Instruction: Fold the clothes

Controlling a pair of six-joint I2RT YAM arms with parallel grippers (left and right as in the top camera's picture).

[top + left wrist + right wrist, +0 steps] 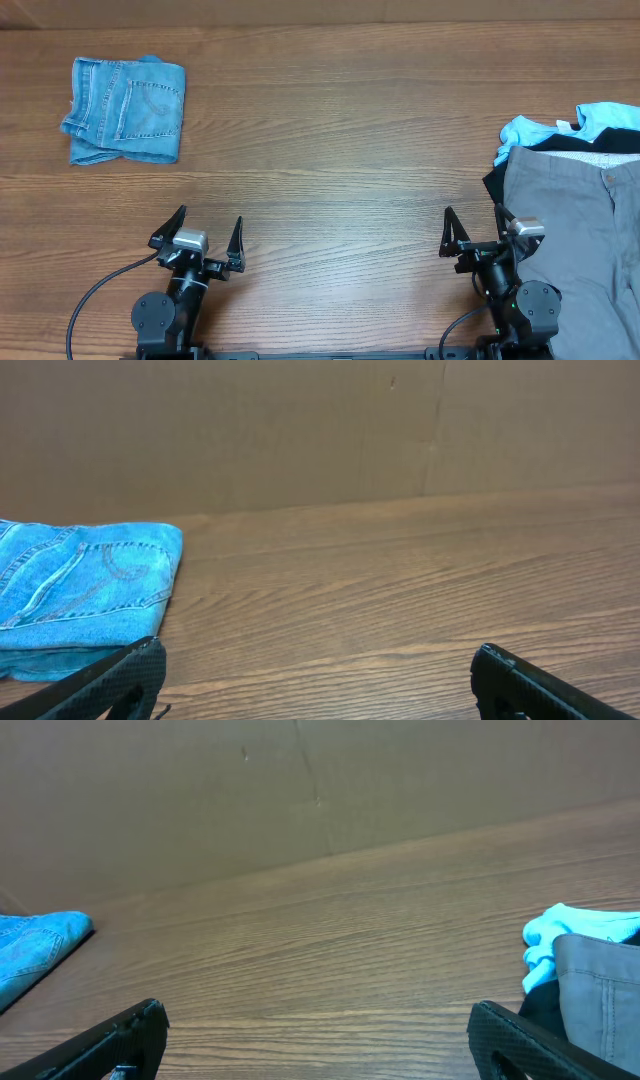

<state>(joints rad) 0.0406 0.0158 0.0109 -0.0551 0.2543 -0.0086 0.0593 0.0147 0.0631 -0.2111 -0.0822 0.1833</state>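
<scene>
Folded blue jeans point(125, 110) lie at the far left of the table; they also show in the left wrist view point(80, 595) and the right wrist view point(35, 955). A pile of clothes sits at the right edge: grey trousers point(575, 225) on top, a black garment point(495, 185) under them, a light blue garment point(550, 125) behind. The grey trousers point(600, 990) and the light blue garment point(560, 930) show in the right wrist view. My left gripper point(207, 235) is open and empty at the near left. My right gripper point(473, 230) is open and empty next to the pile's left edge.
The wooden table point(330, 150) stretches between the jeans and the pile. A brown wall point(320, 430) stands behind the table's far edge.
</scene>
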